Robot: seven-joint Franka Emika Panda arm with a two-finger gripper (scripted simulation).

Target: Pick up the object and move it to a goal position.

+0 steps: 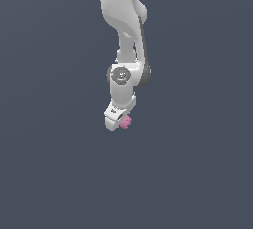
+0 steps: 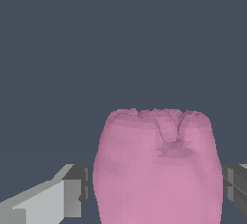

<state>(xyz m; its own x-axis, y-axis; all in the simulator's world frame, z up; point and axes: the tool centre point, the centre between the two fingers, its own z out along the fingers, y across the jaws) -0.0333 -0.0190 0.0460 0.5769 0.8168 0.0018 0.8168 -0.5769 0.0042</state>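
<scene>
One pink object point(image 2: 159, 170), lumpy and roundish, bumpy ridge along its crown, a creased fold dented near the middle. Held between the two fingers point(image 2: 72, 196) of the white gripper point(image 1: 120, 123), pads pressed against both flanks, jaws closed on it. Narrower than the gripper body. In the exterior view, seen as a small pink nub point(image 1: 126, 122) poking out at the arm's point(image 1: 123, 20) lower end, against plain dark grey-blue ground. Arm hanging down from above, wrist tilted.

Object point(image 2: 158, 167) lodged between the tool point(image 1: 121, 124) fingers point(image 2: 67, 196) — one finger touching each side, arm point(image 1: 123, 20) above.
</scene>
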